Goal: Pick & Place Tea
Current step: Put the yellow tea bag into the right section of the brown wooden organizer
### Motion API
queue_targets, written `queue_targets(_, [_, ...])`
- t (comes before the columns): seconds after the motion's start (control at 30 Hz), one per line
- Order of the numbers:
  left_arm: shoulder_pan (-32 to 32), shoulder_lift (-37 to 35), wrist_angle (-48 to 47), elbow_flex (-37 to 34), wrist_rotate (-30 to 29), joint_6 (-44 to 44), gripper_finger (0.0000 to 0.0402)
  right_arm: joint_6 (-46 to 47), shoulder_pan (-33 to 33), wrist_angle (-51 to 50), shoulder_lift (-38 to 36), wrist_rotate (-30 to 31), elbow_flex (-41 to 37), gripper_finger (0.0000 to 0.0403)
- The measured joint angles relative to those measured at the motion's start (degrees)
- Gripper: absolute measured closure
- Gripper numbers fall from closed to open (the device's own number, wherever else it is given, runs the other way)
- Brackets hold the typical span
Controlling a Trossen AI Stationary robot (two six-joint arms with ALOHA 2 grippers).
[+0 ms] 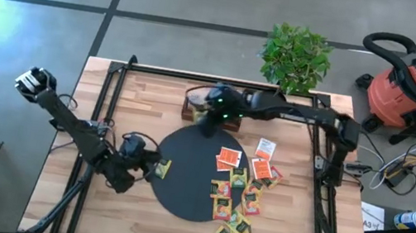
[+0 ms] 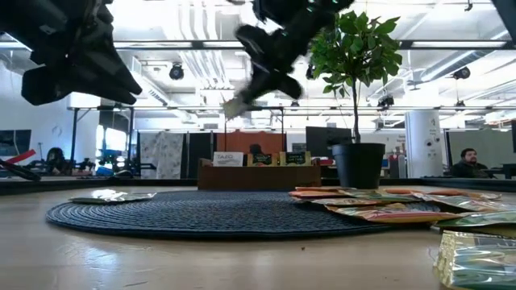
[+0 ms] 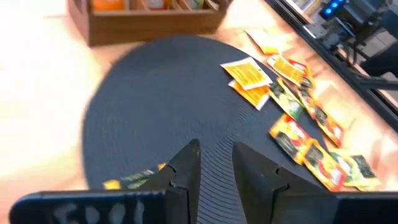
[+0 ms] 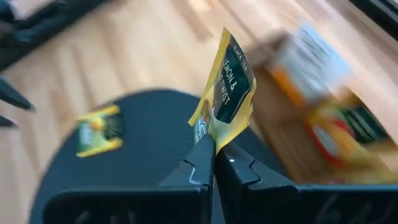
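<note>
We see the right gripper [image 4: 214, 163] clamped on a yellow-green tea sachet [image 4: 227, 93] above the mat's [image 1: 190, 176] 12 o'clock edge, and the left gripper [image 3: 216, 165], fingers apart, near 9 o'clock.

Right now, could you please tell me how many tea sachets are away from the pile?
5: one sachet pinched in the right gripper near the wooden box, one lying on the mat's left edge by the left gripper, three standing in the box. Others may be hidden.
</note>
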Motion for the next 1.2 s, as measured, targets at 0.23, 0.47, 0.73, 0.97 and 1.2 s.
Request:
queue_targets(0.23, [1.76,-8.19,1.30,-5.55,0.37,6.13,0.0312,6.12,-3.24,2.56,-10.56,2.00,-16.38,0.0394])
queue_targets(0.47, [3.18,-16.52,11.62,-13.16,3.69,13.37,0.0312,10.11,-5.37,10.67,-19.49,4.22,-30.64,0.0394])
queue_targets(0.73, [6.60,-23.23,23.97,-19.75,5.05,18.22,0.0312,4.73,-8.98,23.83,-21.07,-0.72,-39.25,0.0394])
queue_targets(0.97, [8.53,-25.20,25.00,-20.02,6.67,19.82,0.0312,1.64,-9.52,27.87,-19.44,-0.12,-40.86,0.0394])
queue_targets(1.2, [9.06,-24.98,25.00,-19.83,6.51,19.78,0.0312,-0.29,-9.67,30.27,-16.22,1.54,-40.84,0.0394])
